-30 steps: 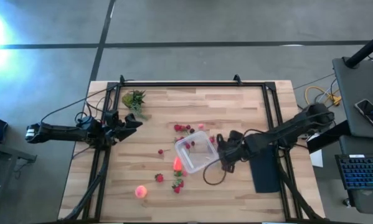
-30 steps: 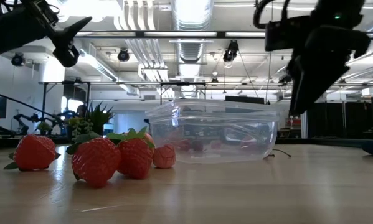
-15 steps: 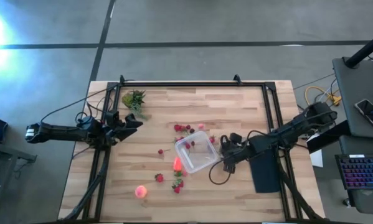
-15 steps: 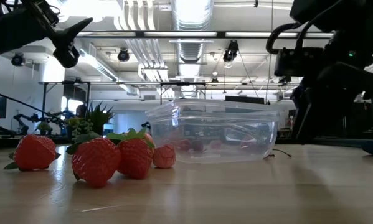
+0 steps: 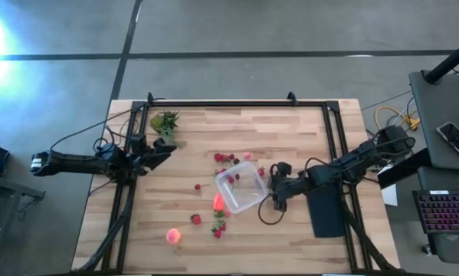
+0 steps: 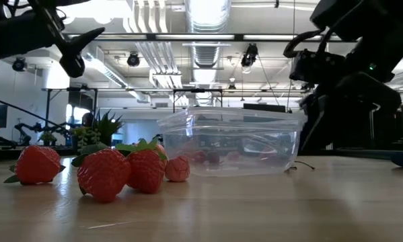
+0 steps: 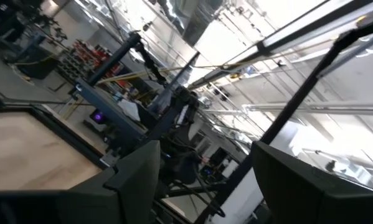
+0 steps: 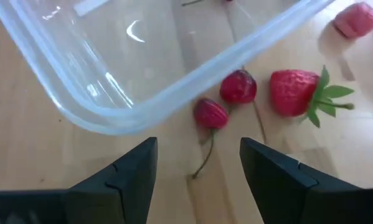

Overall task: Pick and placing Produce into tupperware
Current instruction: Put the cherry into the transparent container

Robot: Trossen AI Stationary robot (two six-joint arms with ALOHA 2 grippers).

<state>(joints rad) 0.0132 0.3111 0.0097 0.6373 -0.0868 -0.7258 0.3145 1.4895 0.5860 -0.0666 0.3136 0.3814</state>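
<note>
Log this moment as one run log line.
right end effector: open, empty, low beside tupperware | left end effector: open, waiting at left table edge | strawberries: mostly loose on table

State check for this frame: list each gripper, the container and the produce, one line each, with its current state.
Left gripper: open, empty, raised at the table's left side near the leafy clump.
Right gripper: open, empty, low beside the container, pointed at two small red berries on the wood.
Container: upright, no lid, a few berries inside.
Strawberries: most loose on the table, outside the container.
Orange-pink fruit: alone on the table, outside the container.
</note>
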